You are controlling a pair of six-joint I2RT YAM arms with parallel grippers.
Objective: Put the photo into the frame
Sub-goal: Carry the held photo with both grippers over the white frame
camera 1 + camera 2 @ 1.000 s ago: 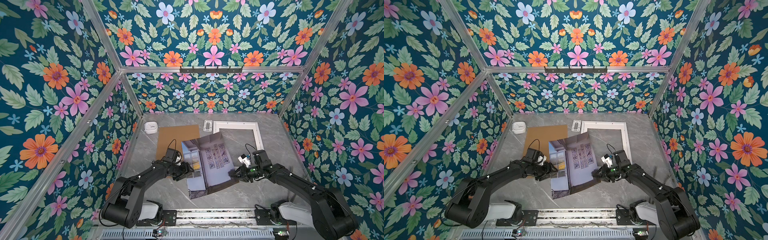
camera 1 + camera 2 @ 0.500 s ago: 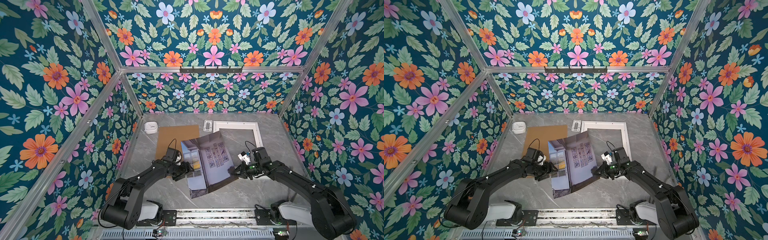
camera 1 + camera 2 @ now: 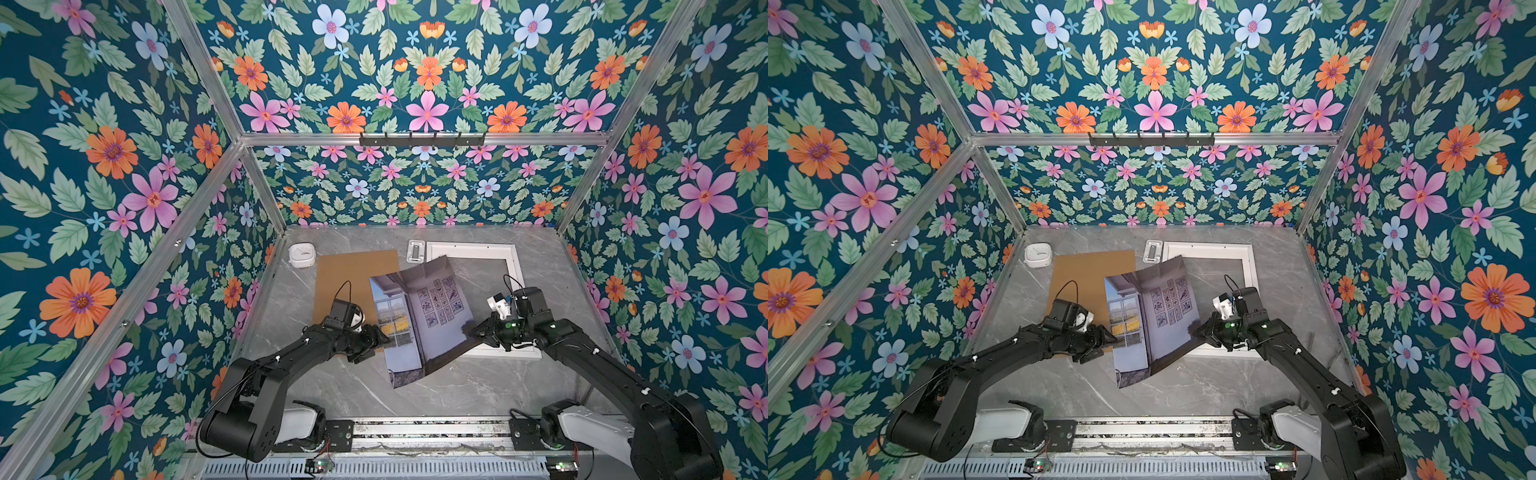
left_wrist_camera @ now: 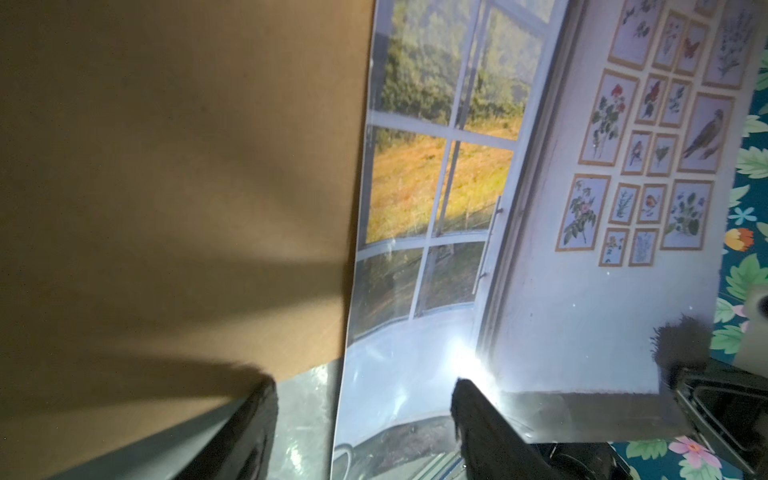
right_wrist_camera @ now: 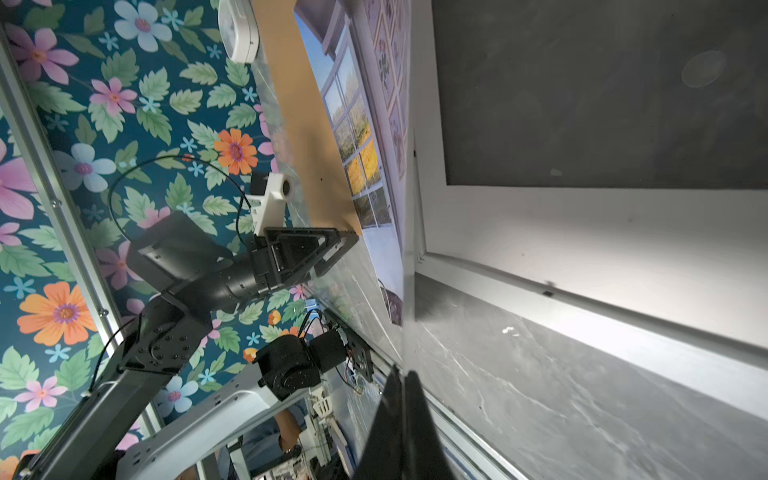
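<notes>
The photo [image 3: 419, 316] [image 3: 1158, 320], a glossy print of a window and a grid of small pictures, hangs tilted above the table's middle. My right gripper [image 3: 471, 330] [image 3: 1196, 328] is shut on its right edge, and in the right wrist view the jaws [image 5: 401, 378] meet on the sheet seen edge-on. My left gripper [image 3: 380, 336] [image 4: 365, 415] is open, its fingers straddling the photo's [image 4: 457, 187] left edge without pinching it. The white frame [image 3: 515, 266] [image 5: 582, 232] lies flat at the back right. The photo's far corner hangs over the frame's left side.
A brown backing board [image 3: 353, 274] [image 4: 166, 166] lies flat left of the frame, partly under the photo. A small white round-faced device [image 3: 302, 254] sits at the back left. A small white clip-like piece [image 3: 415, 250] lies by the frame's far left corner. Flowered walls close in the left, back and right sides.
My right gripper has closed on the photo's right edge and shifted slightly toward the far side, and the photo has risen and moved with it. The left gripper has stayed in place, open.
</notes>
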